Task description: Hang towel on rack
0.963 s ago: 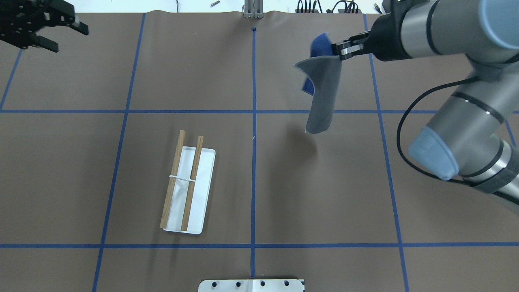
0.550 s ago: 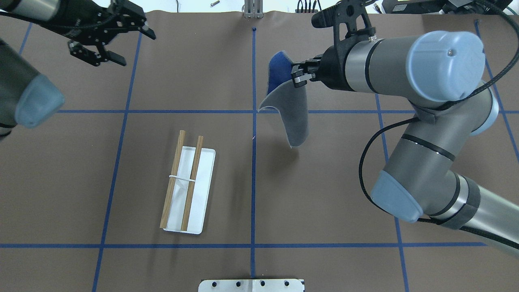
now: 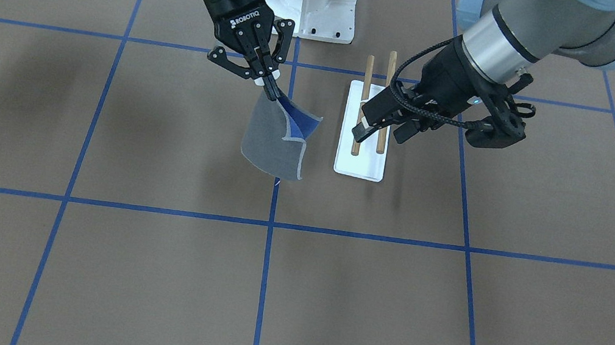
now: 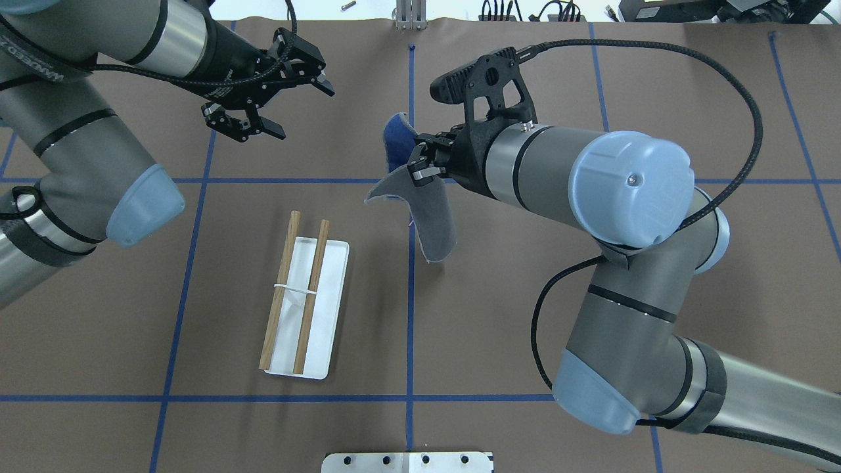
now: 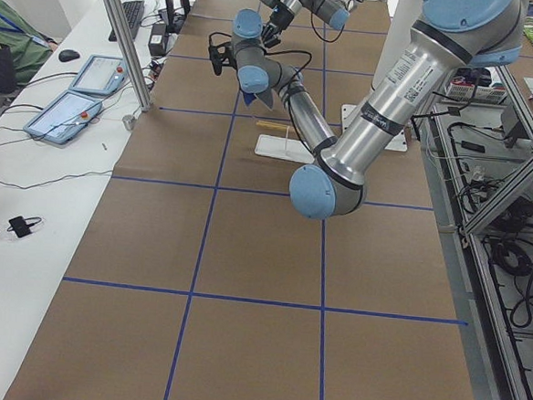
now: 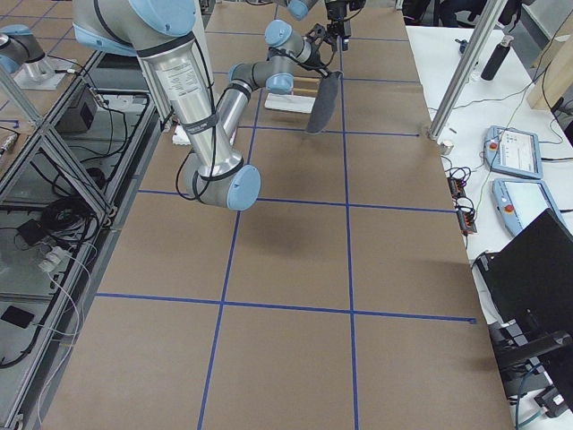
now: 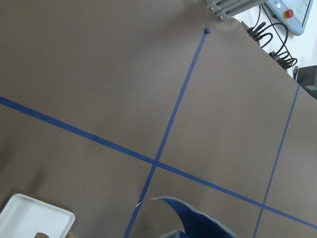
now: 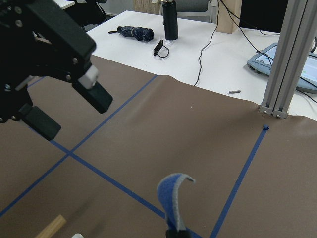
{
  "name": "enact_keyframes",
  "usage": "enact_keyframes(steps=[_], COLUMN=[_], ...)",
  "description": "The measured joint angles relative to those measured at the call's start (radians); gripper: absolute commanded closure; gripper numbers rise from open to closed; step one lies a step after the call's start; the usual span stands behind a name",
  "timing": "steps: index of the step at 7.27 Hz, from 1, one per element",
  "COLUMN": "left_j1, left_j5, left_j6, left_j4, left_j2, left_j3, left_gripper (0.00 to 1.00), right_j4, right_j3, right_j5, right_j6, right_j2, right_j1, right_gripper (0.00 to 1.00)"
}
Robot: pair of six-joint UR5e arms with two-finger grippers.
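My right hand (image 4: pixel 418 172) is clamped on the top edge of the towel (image 4: pixel 435 223), fingers fully closed on the cloth. The towel dangles from that pinch with its grey side facing outward and a curl of bright blue showing at the fold by the fingertips. In the front-facing view the same hand (image 3: pixel 270 89) sits left of centre, with the towel (image 3: pixel 274 144) hanging below it, just beside the rack (image 3: pixel 359 165) but not touching it. In the overhead view the rack (image 4: pixel 328 309) lies lower left of centre, and the towel hangs to its right, on the blue centre line, apart from the dowels. My left hand (image 4: pixel 299 108) is spread wide and grips nothing. In the overhead view it sits in the upper left, above the rack's far end. In the front-facing view it (image 3: pixel 378 133) hovers in front of the dowels. The desk (image 4: pixel 525 98) is covered in brown paper marked with a grid of blue tape lines (image 4: pixel 410 328). A white bolted pedestal (image 3: pixel 310 0) stands at the top of the front-facing view. Beyond the paper's edge the right wrist camera shows an aluminium post (image 8: pixel 287 59) and a white side bench (image 8: pixel 148 20) with a bottle and cables.
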Motion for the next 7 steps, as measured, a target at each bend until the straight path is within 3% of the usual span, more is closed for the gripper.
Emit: enact_keyframes(steps=[3,6,7], left_j1=[0.065,0.090,0.095], left_j5=[0.046,0.054,0.054], left_j6=[-0.002,-0.006,-0.006], left_j4=[-0.006,-0.006,-0.006], left_j2=[-0.023,-0.038,-0.042], left_j3=[0.015,0.012,0.013], left_gripper=[0.17,0.18,0.24], right_j4=[-0.094,-0.109,-0.109], right_j3=[0.001,-0.001,-0.002], right_j5=[-0.121,-0.198,-0.212], right_j6=[-0.012,-0.013,-0.013], right_j2=[0.051,0.060,0.060], right_j1=[-0.069,-0.122,-0.134], right_gripper=[1.00,1.00,1.00])
